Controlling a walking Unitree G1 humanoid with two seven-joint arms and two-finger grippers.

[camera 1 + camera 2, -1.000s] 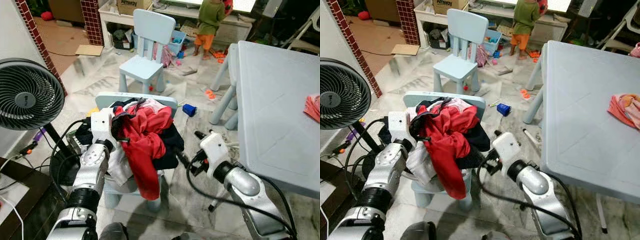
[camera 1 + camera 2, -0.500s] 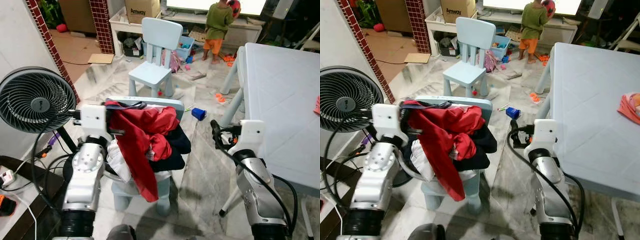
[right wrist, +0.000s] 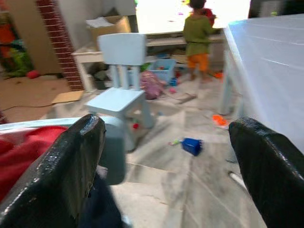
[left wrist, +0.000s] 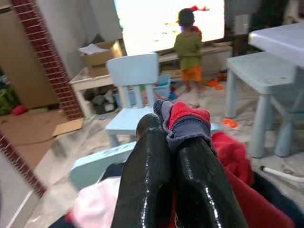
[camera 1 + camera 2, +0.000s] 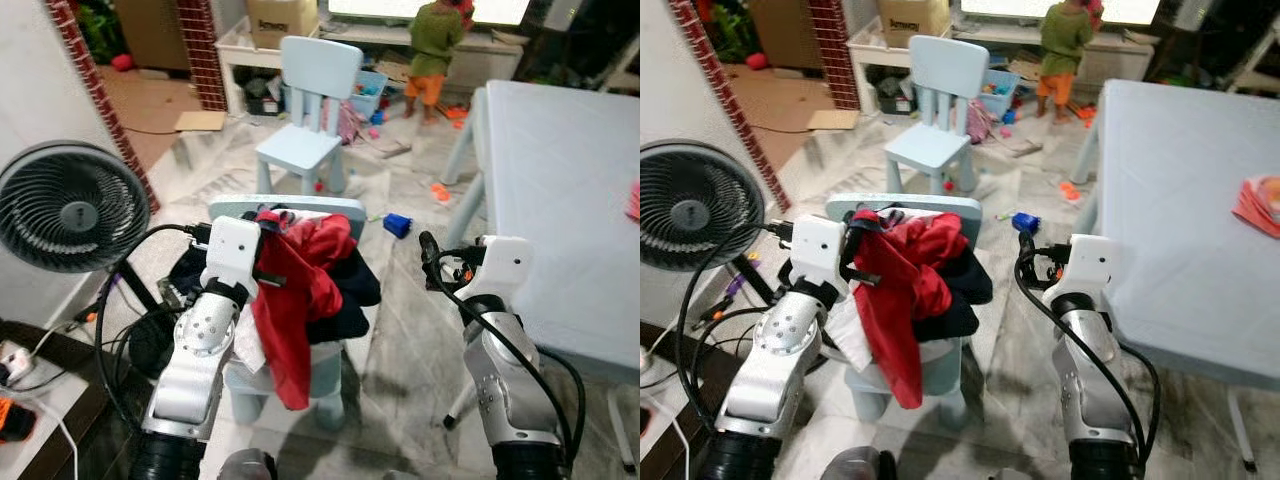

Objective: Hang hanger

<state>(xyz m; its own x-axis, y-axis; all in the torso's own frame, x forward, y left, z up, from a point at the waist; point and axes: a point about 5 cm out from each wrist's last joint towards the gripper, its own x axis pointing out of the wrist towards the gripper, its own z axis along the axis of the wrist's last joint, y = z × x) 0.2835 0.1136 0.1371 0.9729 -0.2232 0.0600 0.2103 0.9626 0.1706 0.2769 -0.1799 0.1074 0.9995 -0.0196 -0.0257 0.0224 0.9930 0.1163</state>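
Here, the left end effector is clamped on a fold of the red garment, which is draped over the small blue chair. The right end effector is held with fingers apart at 3 o'clock of the chair, near the grey surface. No hanger can be made out.

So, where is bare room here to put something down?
The big table is bare apart from a pink cloth at its far edge. The far chair's seat is free. The near chair is heaped with clothes.
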